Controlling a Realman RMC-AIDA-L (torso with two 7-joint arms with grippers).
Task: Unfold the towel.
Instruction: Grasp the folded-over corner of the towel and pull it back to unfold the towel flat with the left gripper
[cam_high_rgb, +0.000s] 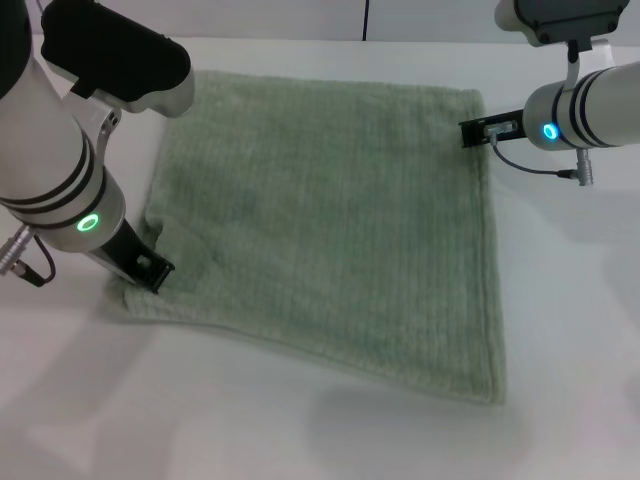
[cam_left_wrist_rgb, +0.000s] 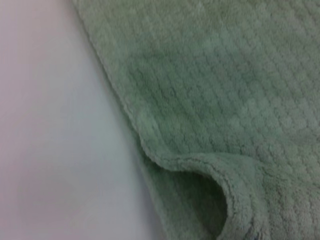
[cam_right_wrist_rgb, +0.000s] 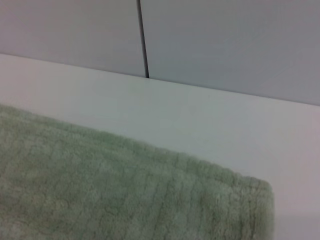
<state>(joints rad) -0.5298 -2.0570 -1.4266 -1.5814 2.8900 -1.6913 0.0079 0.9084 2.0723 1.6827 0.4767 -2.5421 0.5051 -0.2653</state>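
Observation:
The pale sage-green towel (cam_high_rgb: 330, 230) lies spread almost flat on the white table, much wider than my grippers. My left gripper (cam_high_rgb: 155, 270) is down at the towel's near-left corner, where a small flap of cloth (cam_high_rgb: 187, 250) is curled over; that curl also shows in the left wrist view (cam_left_wrist_rgb: 220, 185). My right gripper (cam_high_rgb: 472, 132) is at the towel's right edge, just below its far-right corner. That corner lies flat on the table in the right wrist view (cam_right_wrist_rgb: 235, 200).
The white table (cam_high_rgb: 300, 430) extends around the towel, with bare surface at the front and right. A grey wall with a dark vertical seam (cam_right_wrist_rgb: 142, 40) stands behind the table's far edge.

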